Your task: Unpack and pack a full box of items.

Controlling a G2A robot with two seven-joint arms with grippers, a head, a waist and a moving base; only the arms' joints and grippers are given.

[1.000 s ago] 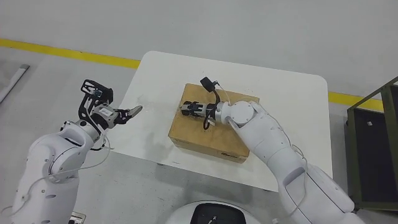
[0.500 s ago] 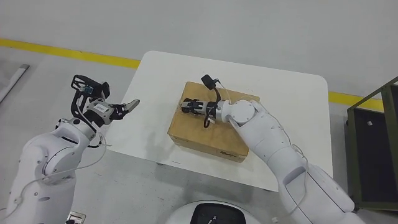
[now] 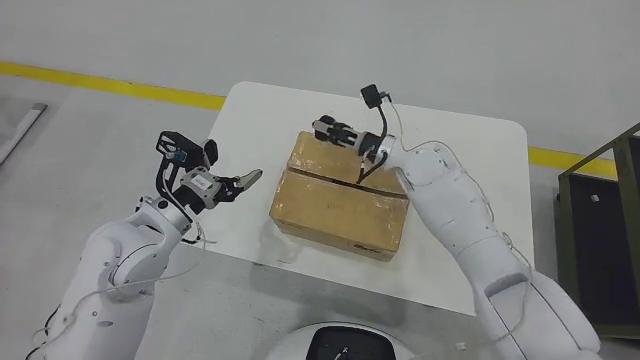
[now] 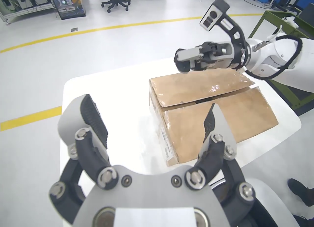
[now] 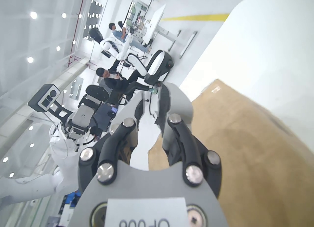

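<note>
Left hand [image 4: 149, 105] wide over edge of table [image 3: 460, 160]; right hand [image 3: 321, 126] narrow above far edge of box [image 3: 340, 205].

Box [image 3: 340, 205] on table [image 3: 470, 160], left end effector [image 3: 245, 178] beside

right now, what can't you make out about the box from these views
Contents of the box: hidden in the top and left wrist views by its closed flaps; only a dark slit shows.
Whether the right gripper touches the box: the left wrist view's angle leaves that unclear.
Much of the box in the right wrist view: cut off by the edge.
Label on the box's side: too small to read.
</note>
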